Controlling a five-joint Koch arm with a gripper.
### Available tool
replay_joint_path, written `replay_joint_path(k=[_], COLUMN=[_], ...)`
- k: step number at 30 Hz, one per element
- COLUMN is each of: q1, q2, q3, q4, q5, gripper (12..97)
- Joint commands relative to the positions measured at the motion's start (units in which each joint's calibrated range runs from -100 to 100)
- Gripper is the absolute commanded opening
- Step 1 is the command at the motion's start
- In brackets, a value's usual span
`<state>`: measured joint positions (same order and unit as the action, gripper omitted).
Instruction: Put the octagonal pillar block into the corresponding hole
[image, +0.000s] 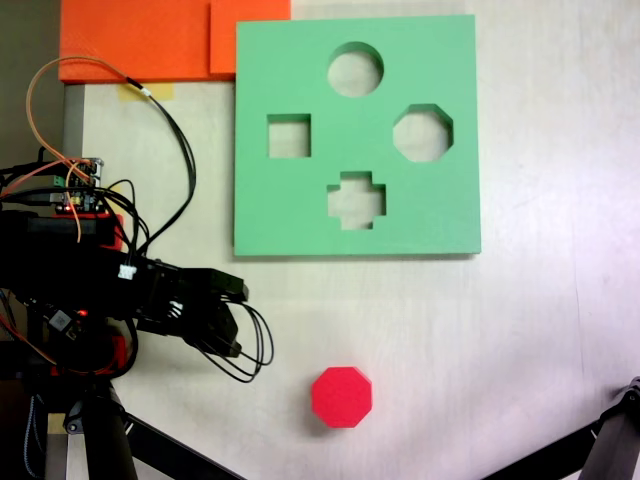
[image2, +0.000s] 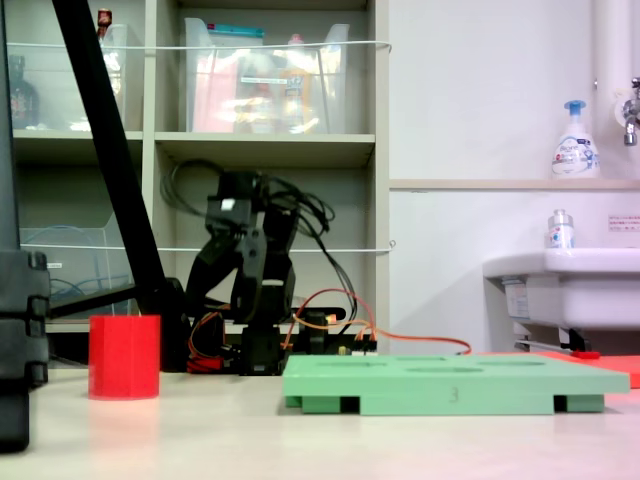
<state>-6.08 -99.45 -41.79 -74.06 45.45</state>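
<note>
Red octagonal pillar block (image: 341, 397) resting free on the table (image: 540, 330), well below the green foam board (image: 270, 210) in a fixed view from above.

Seen from the side in a fixed view as an upright red block (image2: 124, 357) at left, well apart from the board (image2: 455, 384). Board flat on the table with 4 cutouts: round (image: 355, 69) at top, square (image: 288, 136) at left, cross-shaped (image: 356, 200) at bottom, and the octagonal hole (image: 423, 133) at right, unfilled. End effector (image: 228, 325) at the tip of the folded black arm, left of the block and apart from it, gripping nothing; jaw opening impossible to tell among dark parts and cables. Orange foam sheets (image: 150, 40) beyond the board's top-left corner.
</note>
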Motion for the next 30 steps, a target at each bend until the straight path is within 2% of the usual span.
replay_joint_path(k=[1, 6, 7, 9, 10, 13, 17, 19, 30], q1=[0.39, -1.22, -1.76, -2.54, -2.74, -4.00, -4.88, -5.32, -5.18], q2=[-0.55, 10.07, 13.84, 22.08, 24.59, 30.88, 43.73, 51.55, 79.06], q3=[8.69, 21.45, 24.84, 32.22, 34.22, 37.41, 43.29, 46.98, 59.74], q4=[-8.80, -16.79, -18.05, -20.84, -21.13, -21.03, -20.94, -20.94, -19.59], q5=[0.98, 0.98, 0.78, 0.73, 0.68, 0.63, 0.05, -0.93, -2.54], gripper=[38.5, 38.9, 41.6, 60.0, 65.4, 68.6, 85.2, 89.5, 89.7])
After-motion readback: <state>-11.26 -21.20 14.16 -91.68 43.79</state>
